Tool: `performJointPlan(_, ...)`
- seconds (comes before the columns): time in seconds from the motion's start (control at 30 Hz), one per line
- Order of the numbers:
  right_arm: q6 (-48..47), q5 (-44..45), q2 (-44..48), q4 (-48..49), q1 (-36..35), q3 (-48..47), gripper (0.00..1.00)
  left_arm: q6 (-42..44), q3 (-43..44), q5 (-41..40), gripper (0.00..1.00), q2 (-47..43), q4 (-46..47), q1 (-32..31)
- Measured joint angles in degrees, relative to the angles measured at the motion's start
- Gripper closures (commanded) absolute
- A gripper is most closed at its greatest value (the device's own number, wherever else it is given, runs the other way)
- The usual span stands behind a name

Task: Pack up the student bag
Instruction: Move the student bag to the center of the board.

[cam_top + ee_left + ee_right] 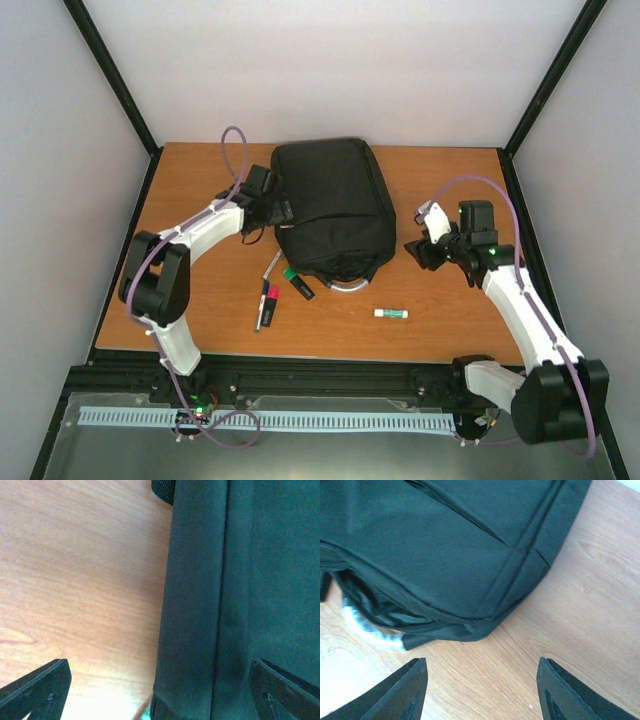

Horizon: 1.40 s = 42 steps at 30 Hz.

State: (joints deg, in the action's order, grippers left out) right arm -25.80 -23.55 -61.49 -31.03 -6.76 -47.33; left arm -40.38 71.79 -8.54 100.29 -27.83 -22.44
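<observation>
Top external view: the student bag (330, 210) is seen lying flat on the table (450, 330), towards the far middle, with its grey loop handle (350, 287) turned to the near edge. Several pens (265, 300) are scattered beside the bag's near left corner, and a small white stick (391, 313) with a green middle lies apart to the right; no markings can be made out on them.

The left fingers (37, 692) are spread wide and released. In the left wrist view one is held over bare wood and the other over black fabric, with the bag's side edge between them. Their tips are in view, but contact cannot be told.

The right fingers (395, 690) are parted as well, with only table seen between them, near the bag's near right corner; nothing is grasped. In the right wrist view the handle shows as a pale arc beside the fabric.
</observation>
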Motion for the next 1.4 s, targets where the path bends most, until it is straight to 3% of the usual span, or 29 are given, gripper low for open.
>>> performJointPlan(0.1,1.03,0.11,-5.29,-0.33,1.73,-2.16,0.40,0.24,4.61,0.24,0.00,3.56,-1.97,0.26)
performJointPlan(0.27,5.05,-2.51,-21.77,-0.26,4.07,-12.90,0.40,1.66,11.98,1.16,0.00,8.44,-2.21,0.94)
performJointPlan(0.53,15.30,-16.22,-51.93,-1.03,7.76,-37.18,0.38,3.96,20.59,7.45,0.08,17.44,-2.05,3.15)
performJointPlan(0.63,18.05,-20.17,-60.35,-3.23,7.56,-43.98,0.43,4.92,22.45,11.43,0.13,19.39,-1.77,3.32)
performJointPlan(0.7,19.54,-21.88,-63.91,-4.33,7.37,-46.27,0.54,5.14,23.34,14.10,0.15,20.46,-0.96,3.45)
performJointPlan(0.87,20.87,-24.74,-65.00,-6.86,7.50,-45.72,0.76,5.18,24.90,18.69,0.17,22.84,1.64,3.34)
performJointPlan(1.07,20.09,-27.19,-60.92,-7.17,11.19,-37.11,0.86,5.79,28.09,20.41,0.19,25.18,3.52,0.68)
performJointPlan(1.27,16.68,-28.13,-56.48,-9.73,20.57,-30.01,0.88,6.21,31.41,22.23,0.19,26.97,3.87,-5.64)
performJointPlan(1.4,12.66,-28.33,-55.30,-11.37,26.84,-28.28,0.80,7.28,32.89,23.78,0.17,27.71,3.65,-8.81)
